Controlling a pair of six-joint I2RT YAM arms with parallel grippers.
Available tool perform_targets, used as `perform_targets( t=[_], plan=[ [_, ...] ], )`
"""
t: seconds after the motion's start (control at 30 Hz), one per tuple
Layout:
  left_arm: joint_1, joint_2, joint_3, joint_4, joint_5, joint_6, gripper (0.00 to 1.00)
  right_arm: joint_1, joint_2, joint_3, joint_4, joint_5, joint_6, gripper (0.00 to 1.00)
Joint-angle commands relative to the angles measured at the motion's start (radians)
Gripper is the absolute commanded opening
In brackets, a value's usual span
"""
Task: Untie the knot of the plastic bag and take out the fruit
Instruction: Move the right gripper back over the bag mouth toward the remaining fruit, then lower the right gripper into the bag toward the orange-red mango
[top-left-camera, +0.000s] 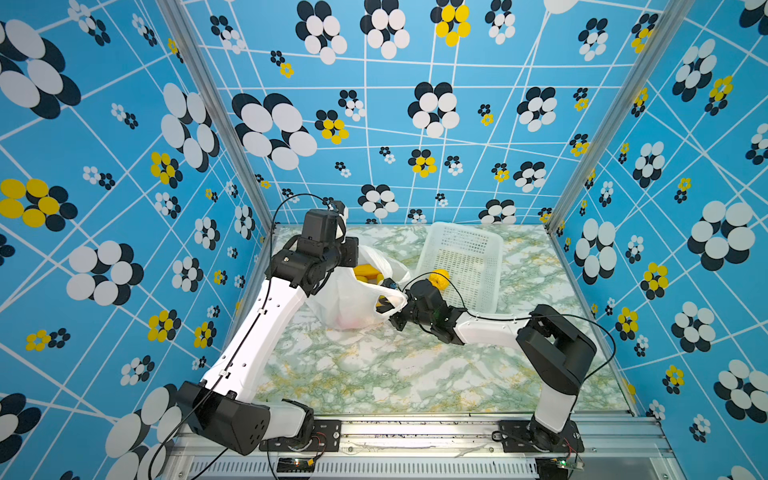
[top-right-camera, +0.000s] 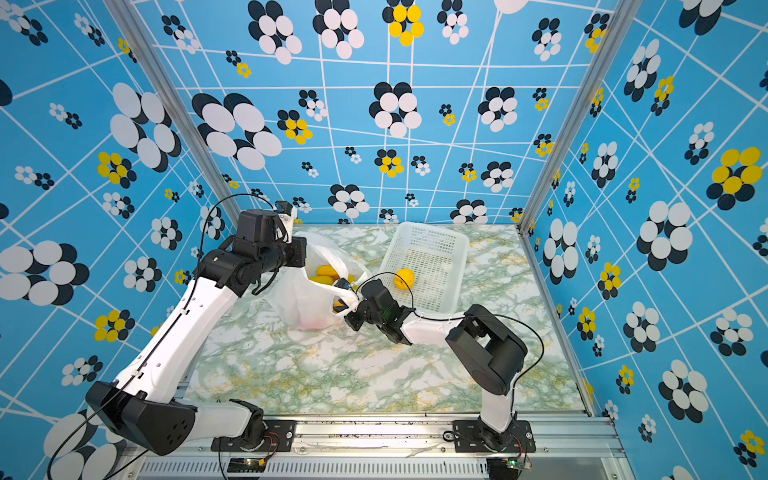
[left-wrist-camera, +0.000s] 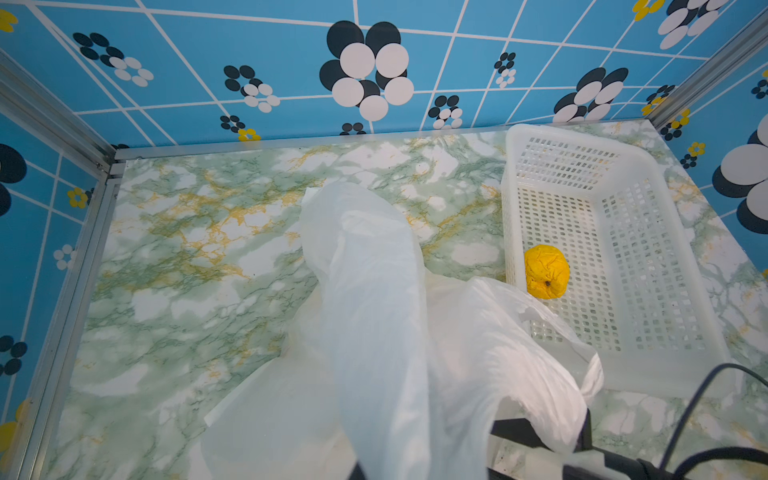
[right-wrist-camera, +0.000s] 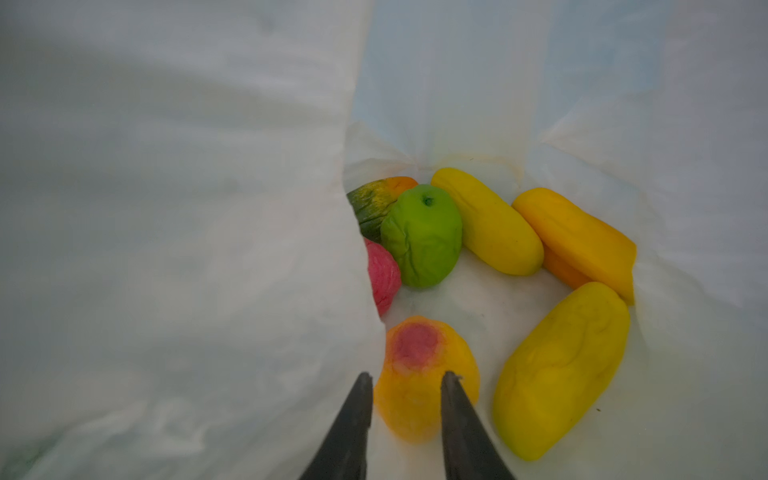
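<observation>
The plastic bag (top-left-camera: 349, 303) (top-right-camera: 299, 299) stands on the marble table with its mouth open; no knot shows. My left gripper (top-left-camera: 356, 252) is shut on one handle and holds it up; the white film (left-wrist-camera: 374, 291) hides its jaws in the left wrist view. My right gripper (top-left-camera: 384, 298) (right-wrist-camera: 408, 376) reaches in through the mouth, open around the red-blushed orange peach (right-wrist-camera: 415, 345). Beside the peach lie more fruit: a green apple (right-wrist-camera: 422, 237), a pink-red bumpy one (right-wrist-camera: 382, 274), and long yellow ones (right-wrist-camera: 488, 222) (right-wrist-camera: 561, 382).
A white perforated basket (top-left-camera: 461, 266) (left-wrist-camera: 510, 199) sits tilted at the back right, close beside the bag. One round yellow fruit (top-left-camera: 439, 277) (left-wrist-camera: 546, 272) lies in it. Blue patterned walls close in the table on three sides.
</observation>
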Motion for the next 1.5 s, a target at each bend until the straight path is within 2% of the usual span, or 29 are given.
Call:
perform_targets(
  t=[0.0,0.07,0.13,0.27,0.33,0.47,0.53,0.67,0.8,0.87,1.0,1.13,1.3,1.4,1.47],
  plan=[
    [0.011,-0.019,0.003,0.008,-0.006,0.016,0.00,0.008,0.045,0.056,0.006,-0.066,0.046,0.44],
    [0.024,-0.005,0.021,0.008,-0.013,0.014,0.00,0.025,0.075,0.082,0.018,-0.094,0.062,0.49],
    [0.075,0.039,0.099,-0.032,0.024,-0.024,0.00,0.053,0.117,0.132,0.002,-0.096,0.073,0.56],
    [0.131,0.088,0.216,-0.072,0.056,-0.129,0.00,0.109,0.226,0.328,-0.174,0.016,0.114,0.59],
    [0.102,0.104,0.263,-0.077,0.041,-0.128,0.00,0.120,0.276,0.422,-0.248,0.070,0.157,0.64],
    [-0.020,0.194,0.443,-0.155,-0.157,-0.012,0.00,0.122,0.344,0.533,-0.335,0.200,0.227,0.77],
    [-0.043,0.219,0.470,-0.147,-0.160,0.016,0.00,0.121,0.371,0.623,-0.418,0.280,0.234,0.81],
    [-0.081,0.179,0.360,-0.049,-0.171,0.042,0.00,0.110,0.407,0.719,-0.522,0.416,0.261,0.89],
    [-0.088,0.103,0.206,-0.013,-0.253,0.053,0.00,0.097,0.407,0.701,-0.515,0.445,0.294,0.92],
    [-0.088,0.032,0.062,0.056,-0.316,0.040,0.00,0.096,0.417,0.696,-0.503,0.443,0.293,0.94],
    [-0.088,-0.067,-0.145,0.182,-0.338,0.049,0.00,0.094,0.450,0.706,-0.509,0.447,0.301,0.95],
    [-0.077,-0.031,-0.121,0.150,-0.356,0.041,0.00,0.089,0.453,0.667,-0.486,0.461,0.320,0.92],
    [-0.060,0.027,-0.090,0.116,-0.332,0.030,0.00,0.089,0.402,0.590,-0.425,0.458,0.321,0.80],
    [-0.053,0.063,-0.063,0.083,-0.345,0.028,0.00,0.088,0.396,0.590,-0.436,0.454,0.317,0.80],
    [-0.046,0.080,-0.050,0.071,-0.341,0.024,0.00,0.089,0.409,0.612,-0.464,0.450,0.317,0.84]
  ],
)
